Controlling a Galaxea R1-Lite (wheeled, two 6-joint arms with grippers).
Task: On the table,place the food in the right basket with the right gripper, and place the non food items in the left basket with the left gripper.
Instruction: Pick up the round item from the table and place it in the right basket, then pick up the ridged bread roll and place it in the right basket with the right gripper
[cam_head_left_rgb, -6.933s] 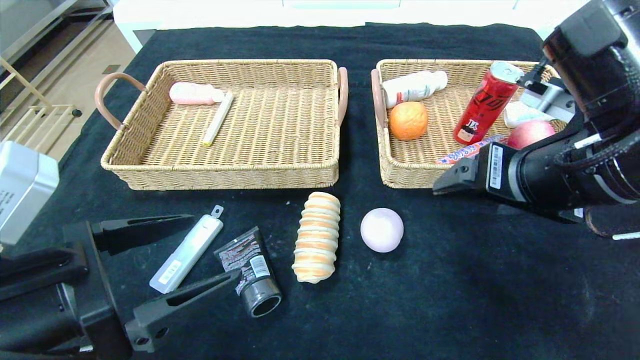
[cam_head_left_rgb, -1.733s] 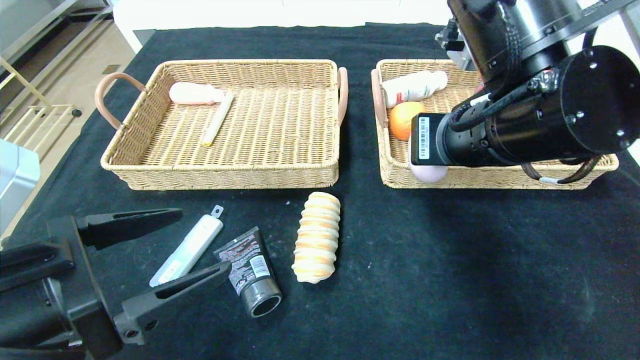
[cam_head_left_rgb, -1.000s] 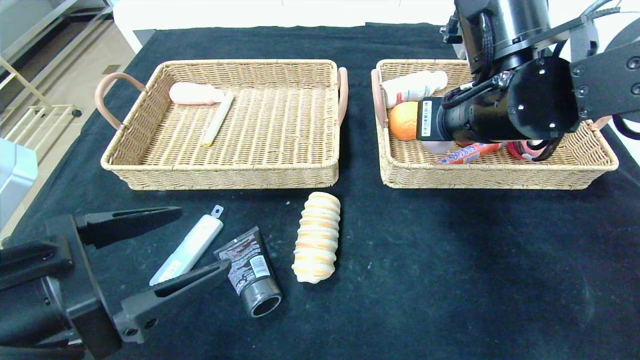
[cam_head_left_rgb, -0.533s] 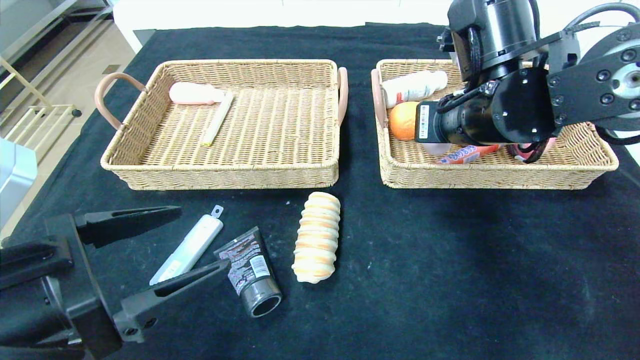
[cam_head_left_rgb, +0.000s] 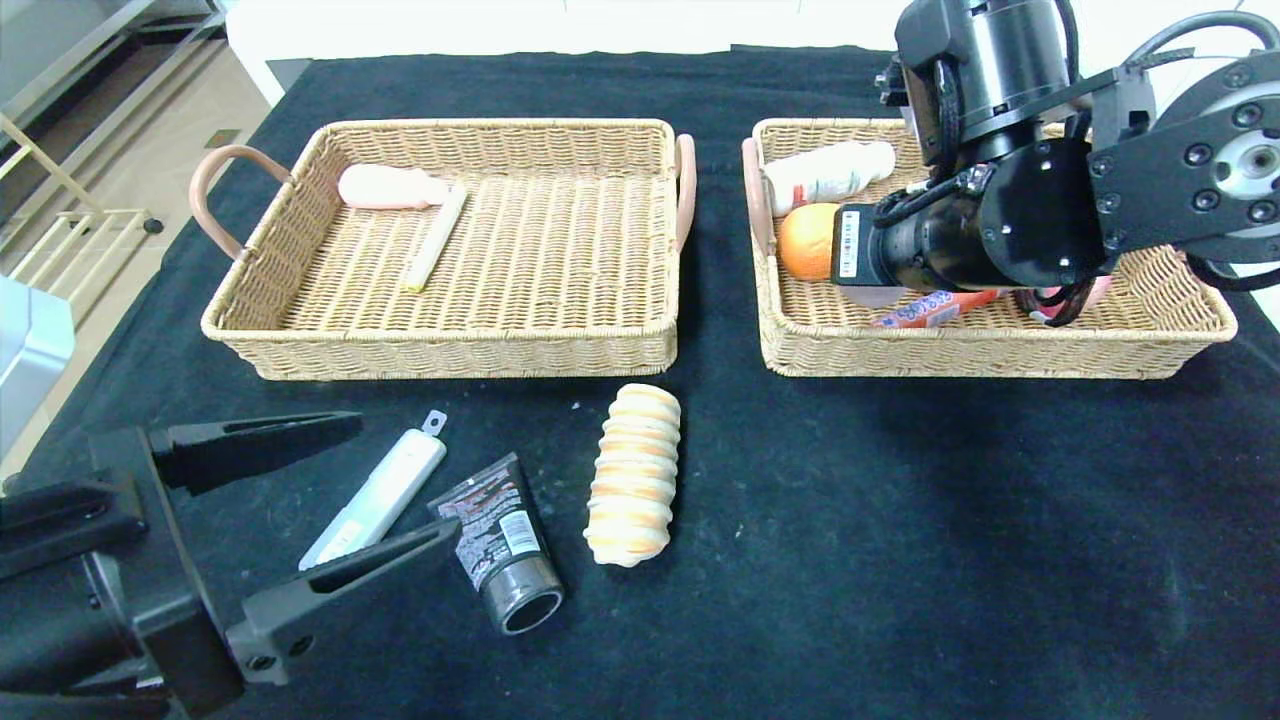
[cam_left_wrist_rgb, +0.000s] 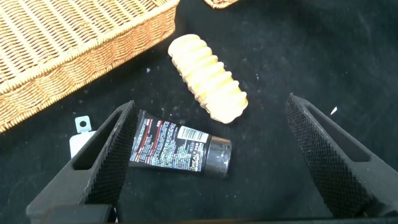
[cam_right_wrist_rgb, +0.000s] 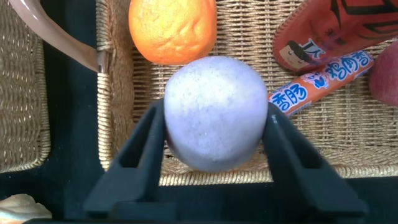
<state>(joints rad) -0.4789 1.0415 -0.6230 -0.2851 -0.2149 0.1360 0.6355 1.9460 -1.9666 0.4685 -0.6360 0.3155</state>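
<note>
The pale lilac round bun sits clamped between the two black fingers of my right gripper, one pressed to each side of it. I hold it over the right wicker basket, just inside the rim nearest me and close to its left handle. Just beyond the bun lies the orange; beside it are a red sausage stick in printed wrap and a red drink can standing upright. A white bottle rests toward the basket's far left corner.

My left gripper hovers low near the desk's near left corner, fingers spread wide and holding nothing. Between them lie a black tube with a grey cap and a white utility knife. A ridged cream bread roll lies near the desk's middle. The left wicker basket holds a pink bottle and a cream stick.
</note>
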